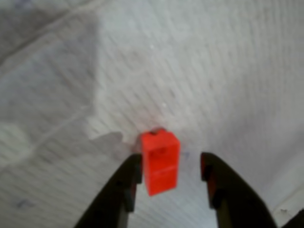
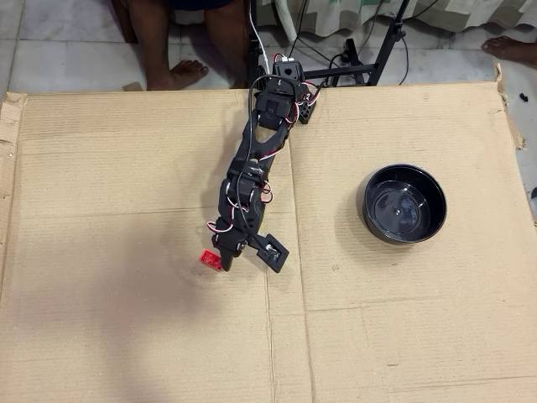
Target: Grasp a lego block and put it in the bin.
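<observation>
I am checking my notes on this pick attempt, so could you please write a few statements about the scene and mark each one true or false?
1. The red brick sits between the open fingers of the gripper in the wrist view. True.
2. The brick is already inside the black bowl. False: it lies on the cardboard, far left of the bowl in the overhead view.
3. The bowl is empty. True.
4. The gripper is shut tight on the brick. False: a gap shows beside the right finger.
</observation>
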Motion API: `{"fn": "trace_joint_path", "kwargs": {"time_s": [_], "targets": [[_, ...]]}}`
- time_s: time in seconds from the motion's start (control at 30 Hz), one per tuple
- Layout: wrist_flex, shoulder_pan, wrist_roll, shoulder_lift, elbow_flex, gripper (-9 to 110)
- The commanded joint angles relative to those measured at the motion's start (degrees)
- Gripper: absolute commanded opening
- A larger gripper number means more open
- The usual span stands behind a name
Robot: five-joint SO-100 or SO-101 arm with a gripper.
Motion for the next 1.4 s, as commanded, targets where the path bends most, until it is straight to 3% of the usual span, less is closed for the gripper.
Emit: {"fn": "trace_joint_path", "kwargs": {"time_s": [0.0,0.27,0.53,0.67,1.37], "targets": [[-2.5,1.8,0.1,4.3,-1.2,15],[-6.1,4.9,-0.4,2.0,-1.1,15],[2.3,5.7,-0.6,4.1,-1.2,15],[4.7,5.5,-0.6,4.8,-1.2,21],[-1.1,4.7,-0.6,-2.6,-1.2,23]]}}
